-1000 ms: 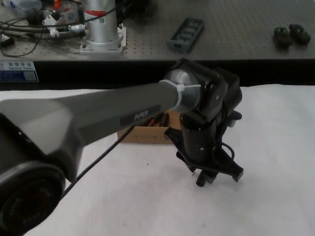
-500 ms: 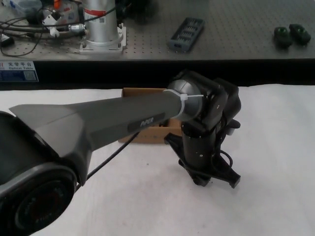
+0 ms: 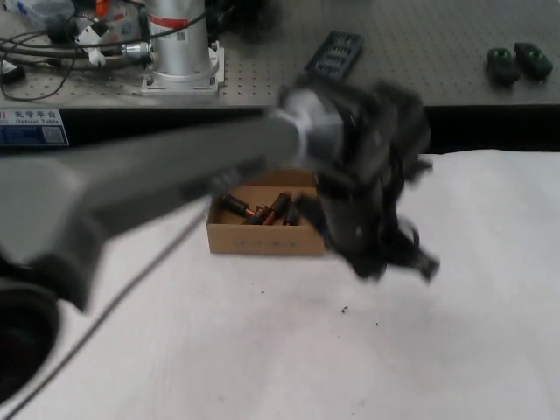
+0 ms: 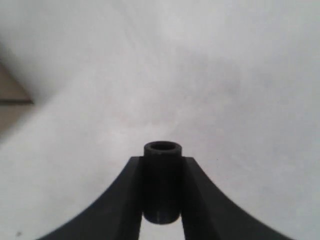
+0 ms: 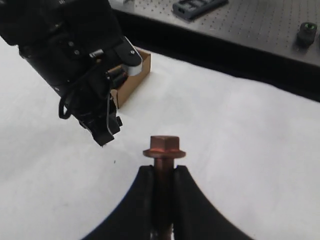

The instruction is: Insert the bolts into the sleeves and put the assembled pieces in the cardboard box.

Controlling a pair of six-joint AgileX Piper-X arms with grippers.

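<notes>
- Cardboard box sits open-topped on the desk, which is covered by a white cloth; the box lies toward the desk's far edge, left of centre in the high view.
- Behind the desk, a perforated metal desk carries a silver post, a tangle of cables, a dark slotted rack and two dark round parts.
- The left arm comes in from the left of the high view and crosses over the far-left part of the box, its wrist bending down past the box's right end.
- The left claw hangs above the cloth just beside the box's right end; its fingers are pinching a sleeve.
- The right claw is held over the bare cloth, apart from the box, with the left claw and the box farther off in its own wrist view; its fingers are clamped on a bolt's shank.
- Several assembled pieces, dark with orange ends, lie inside the box.
- The sleeve is black and hollow, standing between the left fingers with its open end past their tips.
- The bolt is copper-coloured, its flanged hex head just beyond the right fingertips.
</notes>
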